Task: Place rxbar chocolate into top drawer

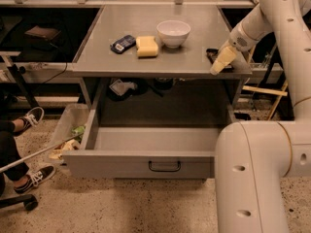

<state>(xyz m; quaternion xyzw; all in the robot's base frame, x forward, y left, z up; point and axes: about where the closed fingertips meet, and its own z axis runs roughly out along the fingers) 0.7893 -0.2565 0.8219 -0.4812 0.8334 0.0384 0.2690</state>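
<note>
Leaning over the rxbar chocolate [212, 56] at the table [141, 21] edge is the hand [220, 63]; its grip I cannot tell.

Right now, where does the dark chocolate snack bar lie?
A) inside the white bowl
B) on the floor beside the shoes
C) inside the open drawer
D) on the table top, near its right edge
D: the rxbar chocolate lies on the table at its right edge, with the gripper right over it, and it is not in the open top drawer below.
</note>
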